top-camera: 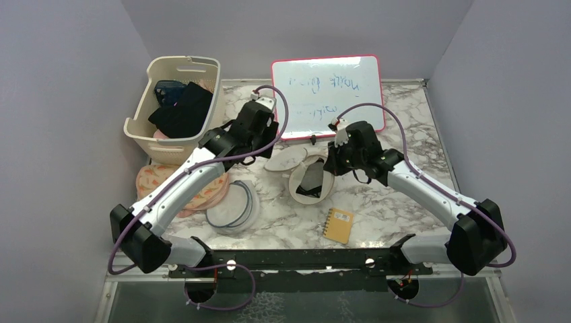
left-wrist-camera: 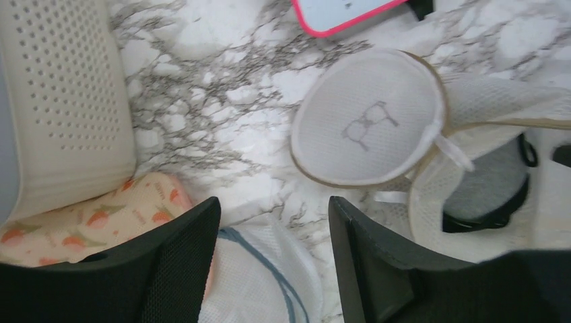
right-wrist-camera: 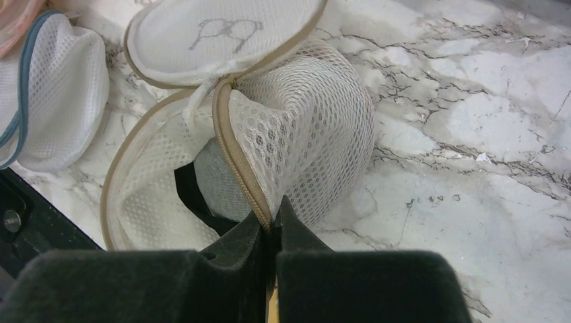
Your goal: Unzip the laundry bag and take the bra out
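The laundry bag point(top-camera: 311, 176) stands upright mid-table, unzipped, its tan round lid point(top-camera: 285, 160) with the bra icon flipped open to the left. A grey bra with black trim point(right-wrist-camera: 214, 183) shows inside the opening; it also shows in the left wrist view point(left-wrist-camera: 490, 190). My right gripper point(right-wrist-camera: 272, 221) is shut on the bag's tan zipper rim point(right-wrist-camera: 237, 149). My left gripper point(left-wrist-camera: 273, 252) is open and empty, above the table just left of the lid point(left-wrist-camera: 367, 120).
A flat mesh disc with a blue rim point(top-camera: 232, 205) and a strawberry-print pouch point(top-camera: 176, 183) lie to the left. A cream basket of clothes point(top-camera: 176, 108) stands back left, a pink-framed whiteboard point(top-camera: 328, 94) at the back, a yellow notebook point(top-camera: 337, 225) in front.
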